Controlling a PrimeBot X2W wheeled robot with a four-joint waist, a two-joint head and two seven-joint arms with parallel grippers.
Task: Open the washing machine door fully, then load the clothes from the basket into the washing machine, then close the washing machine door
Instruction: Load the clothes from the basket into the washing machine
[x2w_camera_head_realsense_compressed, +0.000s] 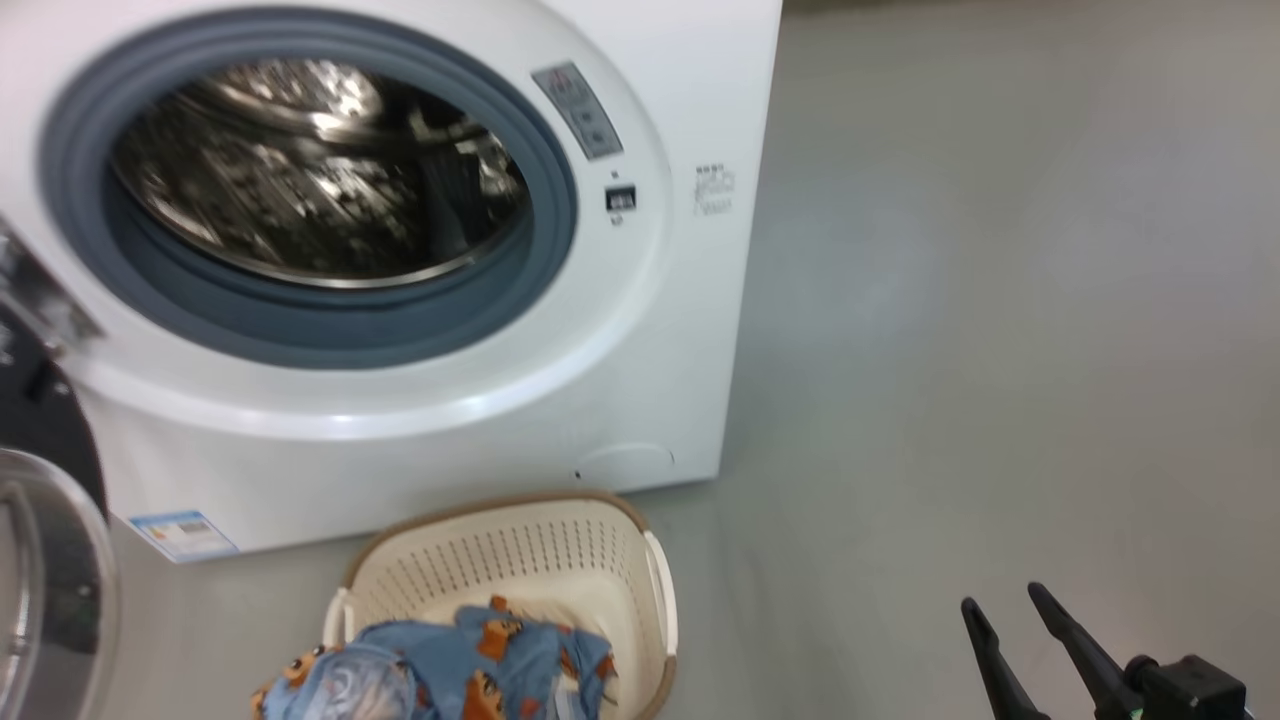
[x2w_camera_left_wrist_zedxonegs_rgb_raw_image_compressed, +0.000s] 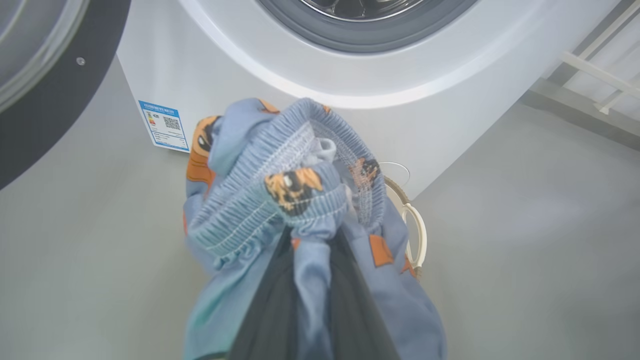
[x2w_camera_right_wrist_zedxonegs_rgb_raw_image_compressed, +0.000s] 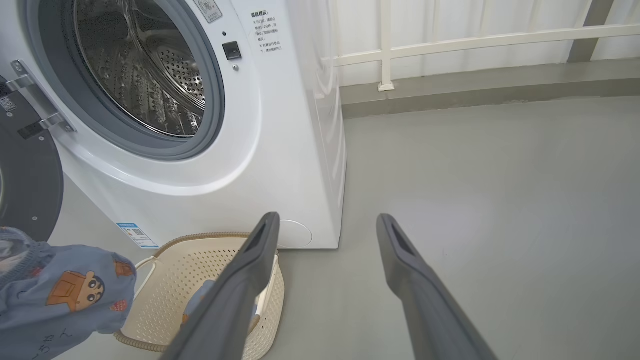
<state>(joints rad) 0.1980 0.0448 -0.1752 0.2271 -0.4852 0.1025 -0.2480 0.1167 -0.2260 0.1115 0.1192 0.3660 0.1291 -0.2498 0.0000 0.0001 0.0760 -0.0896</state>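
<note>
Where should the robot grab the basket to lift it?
Probably the white loop handle on the basket's right side, coming from the right. It stands off the wall, leaving a gap for one finger, and the open right gripper is nearest.

Ahead of my right gripper (x2w_camera_right_wrist_zedxonegs_rgb_raw_image_compressed: 327, 219) lies smooth grey floor (x2w_camera_right_wrist_zedxonegs_rgb_raw_image_compressed: 475, 165); farther beyond I see a white barred railing (x2w_camera_right_wrist_zedxonegs_rgb_raw_image_compressed: 450, 41) on a grey ledge (x2w_camera_right_wrist_zedxonegs_rgb_raw_image_compressed: 450, 85).

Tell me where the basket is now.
Head view, bottom centre: the basket sits on the floor just in front of the washer, with clothes bunched over its near-left part.
</note>
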